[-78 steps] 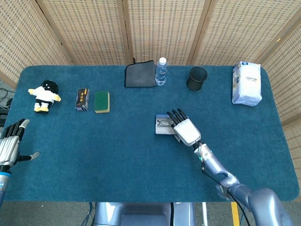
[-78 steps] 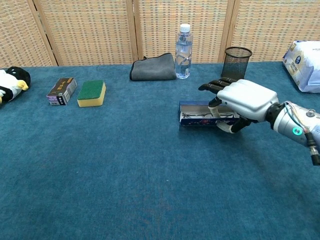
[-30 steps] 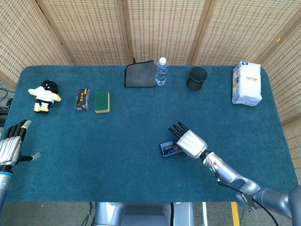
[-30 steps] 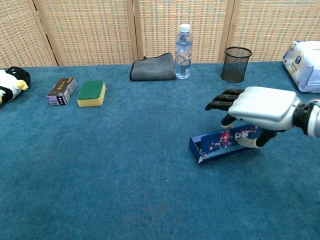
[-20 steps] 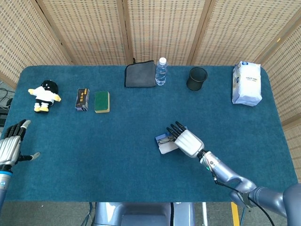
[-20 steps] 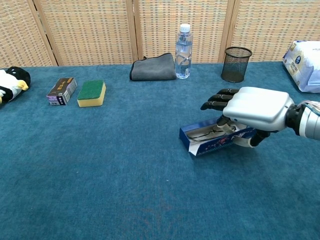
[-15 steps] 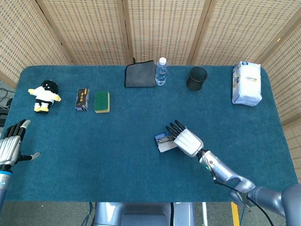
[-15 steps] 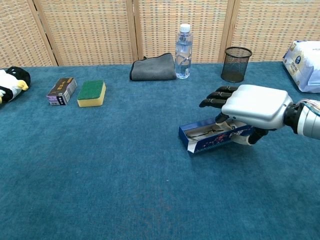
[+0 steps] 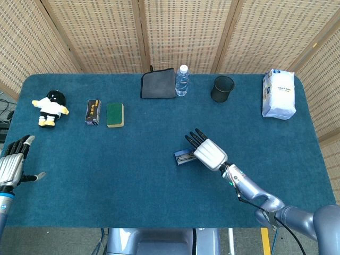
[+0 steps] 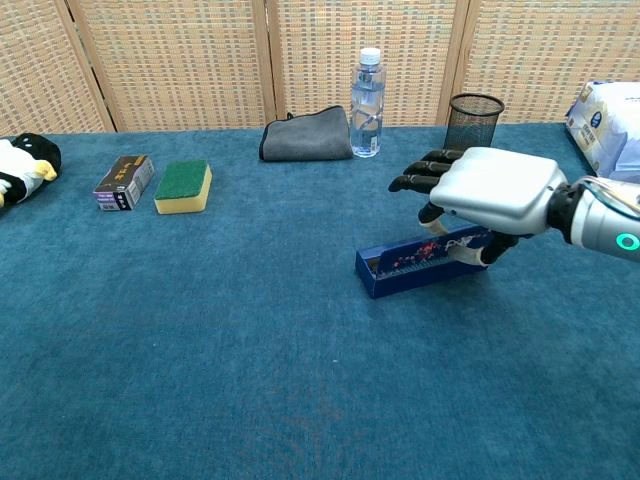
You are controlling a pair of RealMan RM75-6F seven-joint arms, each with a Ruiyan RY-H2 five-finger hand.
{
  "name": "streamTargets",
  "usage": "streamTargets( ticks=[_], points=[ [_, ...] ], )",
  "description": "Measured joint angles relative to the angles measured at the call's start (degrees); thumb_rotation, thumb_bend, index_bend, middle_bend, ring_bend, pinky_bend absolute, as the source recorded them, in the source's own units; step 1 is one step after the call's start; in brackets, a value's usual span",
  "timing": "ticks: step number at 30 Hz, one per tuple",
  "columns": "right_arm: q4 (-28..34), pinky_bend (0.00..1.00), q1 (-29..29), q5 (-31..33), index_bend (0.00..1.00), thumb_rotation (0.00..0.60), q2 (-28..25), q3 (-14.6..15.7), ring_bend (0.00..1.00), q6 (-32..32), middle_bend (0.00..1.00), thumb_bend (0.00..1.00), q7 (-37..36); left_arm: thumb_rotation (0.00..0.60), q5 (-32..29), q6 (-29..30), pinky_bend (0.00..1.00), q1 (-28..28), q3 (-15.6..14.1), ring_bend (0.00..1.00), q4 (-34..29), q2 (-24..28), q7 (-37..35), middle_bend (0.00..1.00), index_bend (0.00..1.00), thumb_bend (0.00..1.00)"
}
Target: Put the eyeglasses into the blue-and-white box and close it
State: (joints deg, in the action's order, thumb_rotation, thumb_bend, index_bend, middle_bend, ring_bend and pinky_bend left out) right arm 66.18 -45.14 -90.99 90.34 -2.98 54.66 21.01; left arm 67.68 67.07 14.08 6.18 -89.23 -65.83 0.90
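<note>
The blue-and-white box (image 10: 415,262) lies on the blue table cloth right of centre, its patterned lid half closed and turned toward the chest camera. From above the box (image 9: 182,158) shows an open top with the thin-framed eyeglasses (image 9: 184,155) inside. My right hand (image 10: 490,190) reaches over the box's right end and grips it between thumb and fingers; in the head view that hand (image 9: 207,153) covers the box's right half. At the table's left edge my left hand (image 9: 11,164) hangs with fingers apart, holding nothing.
Along the far side stand a penguin plush (image 9: 50,108), a small dark carton (image 9: 93,111), a green-and-yellow sponge (image 9: 115,115), a grey cloth (image 9: 158,84), a water bottle (image 9: 182,81), a black mesh cup (image 9: 222,88) and a white packet (image 9: 278,93).
My right hand has shifted the box a little farther away and turned it, so its side now faces the chest camera. The left hand has stayed still.
</note>
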Motion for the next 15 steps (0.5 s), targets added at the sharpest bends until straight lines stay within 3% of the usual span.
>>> streamTargets(
  ticks=[5, 8, 11, 15],
  points=[
    [-1.2, 0.06, -1.9, 3.0, 0.61, 0.600, 1.3, -2.2, 0.00, -3.0, 0.07, 0.47, 2.3, 0.600, 0.0, 0.0, 0.00, 0.0, 0.0, 0.00, 0.0, 0.0, -0.1, 0.00, 0.00, 0.00],
    [-1.5, 0.06, -2.3, 4.3, 0.39, 0.600, 2.0, -2.8, 0.00, -3.6, 0.04, 0.42, 3.3, 0.600, 0.1, 0.1, 0.00, -0.1, 0.0, 0.00, -0.1, 0.1, -0.2, 0.00, 0.00, 0.00],
    [-1.7, 0.06, -2.4, 5.3, 0.13, 0.600, 2.6, -3.4, 0.00, -3.4, 0.00, 0.30, 4.1, 0.600, 0.3, 0.2, 0.00, -0.1, 0.0, 0.00, -0.1, 0.2, -0.5, 0.00, 0.00, 0.00],
    [-1.7, 0.06, -2.2, 5.7, 0.04, 0.600, 3.3, -4.0, 0.00, -1.8, 0.00, 0.26, 3.9, 0.600, 0.3, 0.2, 0.00, -0.1, 0.0, 0.00, -0.1, 0.3, -0.6, 0.00, 0.00, 0.00]
  ],
)
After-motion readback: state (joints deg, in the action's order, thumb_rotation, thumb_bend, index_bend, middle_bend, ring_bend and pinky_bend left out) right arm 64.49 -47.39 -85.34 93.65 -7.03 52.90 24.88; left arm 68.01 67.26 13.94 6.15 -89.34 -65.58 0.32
